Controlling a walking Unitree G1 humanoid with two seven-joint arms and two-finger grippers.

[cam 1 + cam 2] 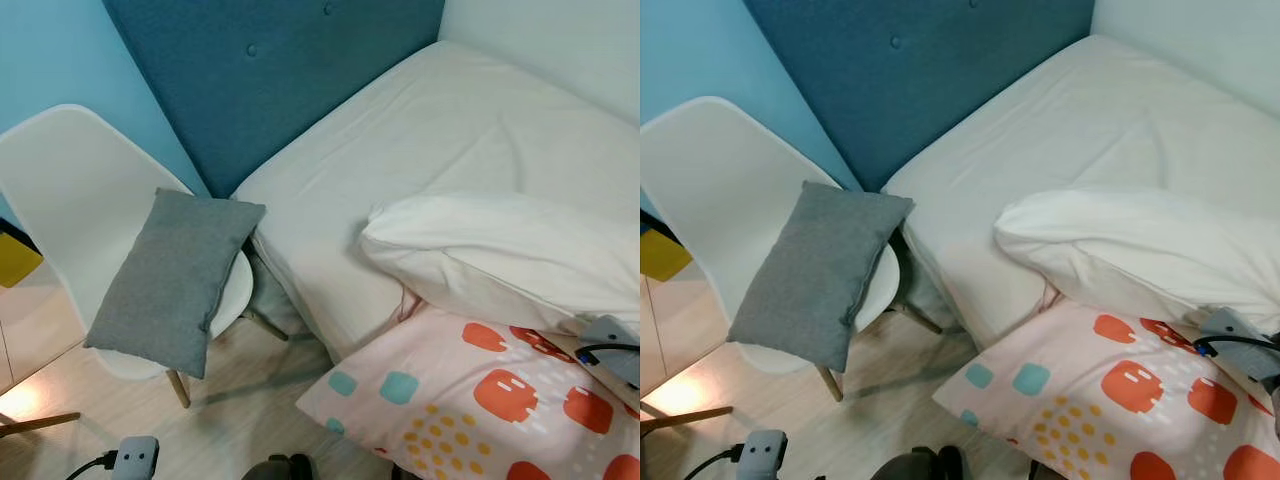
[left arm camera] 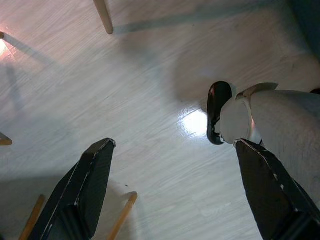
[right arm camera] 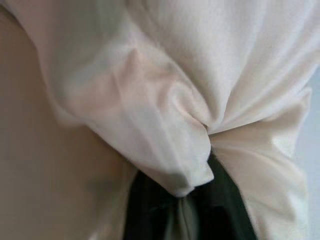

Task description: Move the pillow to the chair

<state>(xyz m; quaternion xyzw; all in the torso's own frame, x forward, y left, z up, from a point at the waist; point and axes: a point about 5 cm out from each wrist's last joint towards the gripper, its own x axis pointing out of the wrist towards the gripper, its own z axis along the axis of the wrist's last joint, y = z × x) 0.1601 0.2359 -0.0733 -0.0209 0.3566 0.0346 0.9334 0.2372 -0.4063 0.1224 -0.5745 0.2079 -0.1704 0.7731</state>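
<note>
Left eye view: one rectangular grey fabric pillow (image 1: 176, 278) leans on the seat of one white moulded plastic chair (image 1: 70, 190), just beside the white-sheeted bed (image 1: 420, 150); one plump white pillow (image 1: 500, 250) and one pink patterned pillow (image 1: 470, 400), cut off by the frame edge, lie at the bed's near corner. Left wrist view: left gripper (image 2: 175, 195) hangs over pale wood floor (image 2: 100, 75), jaws apart, empty. Right wrist view: right gripper (image 3: 192, 200) mostly buried in bunched white cloth (image 3: 165, 100), fingers clamped on it.

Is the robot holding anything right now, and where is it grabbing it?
The right gripper pinches a bunched fold of the white pillow, near its lower right edge. The left gripper hangs open over the floor, holding nothing.
</note>
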